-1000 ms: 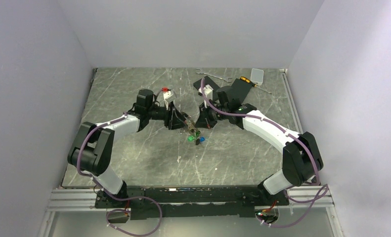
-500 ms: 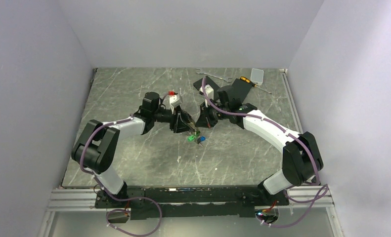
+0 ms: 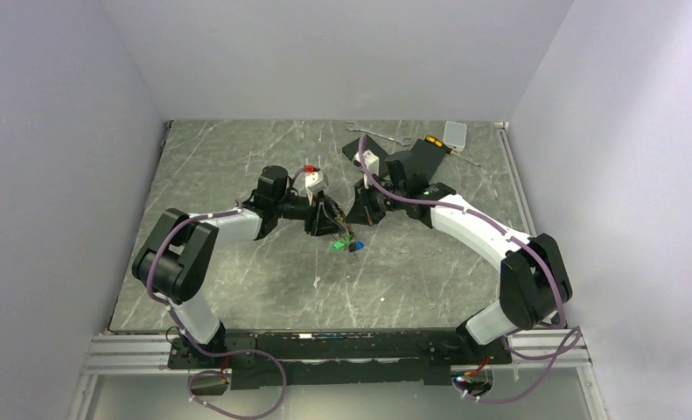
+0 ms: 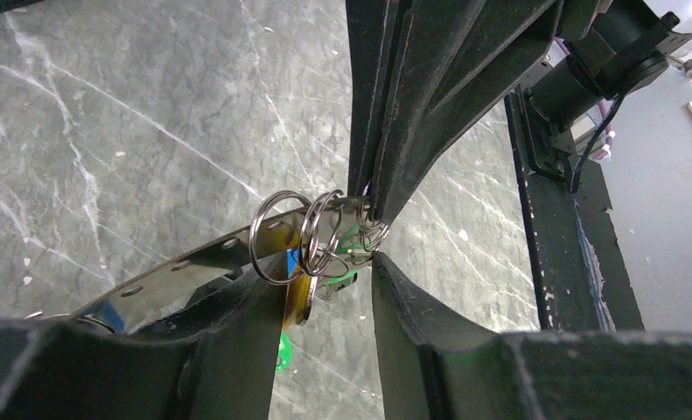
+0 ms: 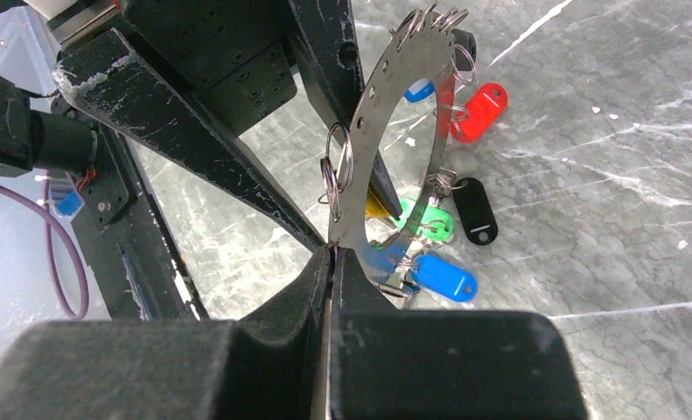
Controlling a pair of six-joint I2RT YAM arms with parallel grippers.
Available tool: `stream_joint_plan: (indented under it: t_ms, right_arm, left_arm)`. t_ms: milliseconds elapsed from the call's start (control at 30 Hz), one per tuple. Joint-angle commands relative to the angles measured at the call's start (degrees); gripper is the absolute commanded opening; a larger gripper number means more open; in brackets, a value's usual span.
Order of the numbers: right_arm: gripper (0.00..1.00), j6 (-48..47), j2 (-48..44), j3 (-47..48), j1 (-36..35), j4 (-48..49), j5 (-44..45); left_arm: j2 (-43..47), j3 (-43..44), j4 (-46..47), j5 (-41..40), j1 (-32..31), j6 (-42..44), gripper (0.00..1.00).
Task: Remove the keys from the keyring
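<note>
- The left gripper (image 4: 323,273) is closing in from the left. Over the last second its arm has been swinging rightward across the grey marbled table (image 3: 237,166), and it is now meeting the right gripper (image 5: 332,252) at the table's middle.
- Its jaws are standing apart but narrowing, and they are straddling the small split rings (image 4: 283,236) threaded on the keyring (image 5: 352,206). A yellow key head is sitting in the gap, and nothing is looking pinched yet.
- The right gripper is staying where it was. Its fingers are pressing together on the lower edge of the keyring, a flat silver perforated hoop, and are holding it on edge above the table.
- The keys (image 5: 429,226), with green, blue, black and red plastic heads, are dangling from the hoop just on the near side of both grippers. Whether they are touching the table is unclear.
- The approach appears to be ending and the grasp of one split ring beginning. Every key in view is looking attached, so the removal itself is probably only starting.
</note>
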State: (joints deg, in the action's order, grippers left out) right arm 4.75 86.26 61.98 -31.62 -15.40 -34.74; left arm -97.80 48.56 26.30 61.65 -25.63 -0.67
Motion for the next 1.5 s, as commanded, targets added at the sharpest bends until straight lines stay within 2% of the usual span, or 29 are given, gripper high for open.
stream_joint_plan:
  t_ms: [0, 433, 500, 600, 667, 833, 1000, 1067, 1233, 1467]
  right_arm:
    - [0.0, 1.1, -1.5, 1.8, -0.2, 4.4, -2.8]
    - [0.0, 1.5, -2.1, 0.6, 0.8, 5.0, -2.9]
    - [0.0, 1.4, -2.1, 0.5, 1.0, 5.0, -2.6]
    - [0.0, 1.7, -2.2, 0.1, 1.3, 5.6, -2.6]
    - [0.0, 1.8, -2.1, -0.6, 1.4, 6.3, -2.4]
    - [0.0, 1.2, -1.7, -1.8, 1.5, 7.3, -1.3]
    - [0.0, 1.2, -1.2, -2.6, 1.6, 9.0, -2.6]
    - [0.0, 1.2, -1.3, -3.5, 1.7, 10.3, -3.4]
    - [0.0, 0.8, -2.1, -5.3, 2.6, 12.5, -5.8]
    - [0.38, -1.1, -3.9, -5.8, 6.5, 12.6, -13.5]
  left_arm:
    - [-0.3, 0.2, 3.9, -0.4, -0.2, 1.0, 0.43]
    - [1.5, 0.9, 1.4, 1.2, 1.8, 1.0, 0.04]
    - [2.2, 1.7, -1.8, 0.9, 2.1, 1.7, 0.0]
    - [3.2, 2.9, -5.5, 0.4, 2.5, 1.1, 0.0]
    - [3.5, 5.9, -14.7, -1.3, 2.5, 2.7, 0.0]
    - [4.9, 16.1, -40.6, -3.6, 2.4, 14.4, 0.0]
    - [2.9, 27.1, -61.7, -11.1, 0.9, 22.8, 0.0]
    - [2.5, 29.5, -66.1, -13.1, 0.5, 24.6, 0.0]
    - [4.0, 31.7, -70.0, -18.2, -0.5, 28.8, 0.0]
    - [3.5, 38.8, -79.5, -22.7, -2.2, 38.9, 0.0]
